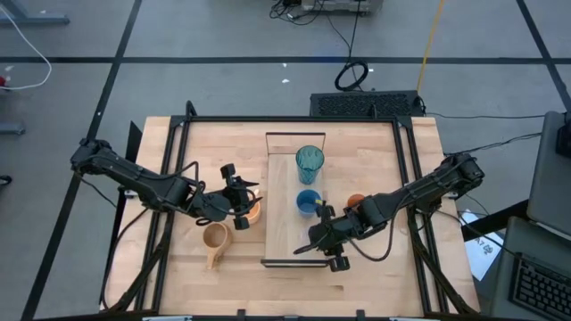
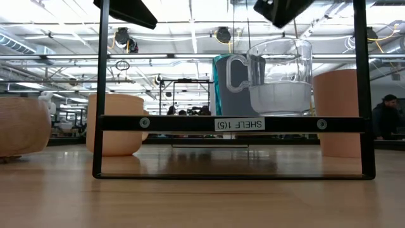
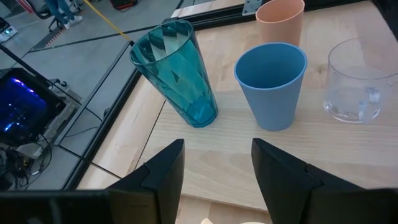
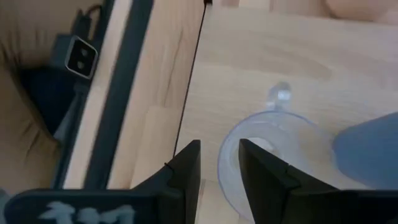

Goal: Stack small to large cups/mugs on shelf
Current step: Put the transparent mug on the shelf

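On the shelf (image 1: 284, 241) stand, from far to near, the teal tumbler (image 1: 310, 164), the blue cup (image 1: 308, 201) and the tiny clear glass (image 2: 278, 76); each rests on its base. The orange cup (image 1: 355, 202) stands on the table to the right of the shelf. The orange mug (image 1: 253, 210) and the tan mug (image 1: 215, 238) stand to its left. My right gripper (image 4: 219, 168) hovers above the glass's rim (image 4: 231, 149), open by a narrow gap. My left gripper (image 3: 217, 168) is open, raised beside the orange mug.
The shelf's near end has a dark frame labelled "SHELF 1(5)" (image 2: 239, 124), and dark rails (image 1: 412, 178) run along the table's sides. The tan mug's handle points toward the near edge. A person (image 2: 387, 117) is in the room beyond the table.
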### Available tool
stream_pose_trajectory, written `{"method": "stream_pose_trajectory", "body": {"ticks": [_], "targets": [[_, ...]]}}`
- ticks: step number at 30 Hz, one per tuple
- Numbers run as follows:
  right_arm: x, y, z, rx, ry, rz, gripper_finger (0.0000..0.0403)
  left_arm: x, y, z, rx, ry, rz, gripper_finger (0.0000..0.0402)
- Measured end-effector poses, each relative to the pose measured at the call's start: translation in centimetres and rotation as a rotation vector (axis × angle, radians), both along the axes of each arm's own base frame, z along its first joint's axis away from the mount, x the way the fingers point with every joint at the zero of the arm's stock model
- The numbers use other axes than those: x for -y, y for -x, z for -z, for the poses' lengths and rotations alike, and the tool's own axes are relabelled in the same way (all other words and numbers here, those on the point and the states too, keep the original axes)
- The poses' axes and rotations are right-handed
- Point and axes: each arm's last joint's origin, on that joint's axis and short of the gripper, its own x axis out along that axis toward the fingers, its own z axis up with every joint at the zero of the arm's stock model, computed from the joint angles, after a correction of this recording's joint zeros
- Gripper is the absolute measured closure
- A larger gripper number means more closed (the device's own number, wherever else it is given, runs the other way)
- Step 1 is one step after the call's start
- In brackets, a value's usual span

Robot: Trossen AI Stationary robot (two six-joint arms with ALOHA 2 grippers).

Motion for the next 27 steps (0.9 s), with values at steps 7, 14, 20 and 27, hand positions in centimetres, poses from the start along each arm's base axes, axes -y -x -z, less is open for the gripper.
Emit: {"method": "stream_pose_trajectory", "body": {"ticks": [7, 14, 20, 27], "targets": [[0.2, 1.9, -2.7, 0.078, 0.000, 0.040, 0.0300, 0.0, 0.0, 0.0, 0.001, 0.002, -0.001, 0.0213], [0.1, 4.8, -4.7, 0.118, 0.085, 0.072, 0.0300, 0.0, 0.0, 0.0, 0.001, 0.007, -0.002, 0.0213], [-0.1, 6.5, -4.5, 0.074, 0.108, 0.120, 0.0305, 0.3, 0.1, 0.0, 0.002, 0.009, 0.007, 0.0213], [-0.1, 7.3, -0.7, 0.015, 0.111, 0.160, 0.0331, 0.3, 0.1, 0.0, 0.003, 0.009, 0.008, 0.0213]]}}
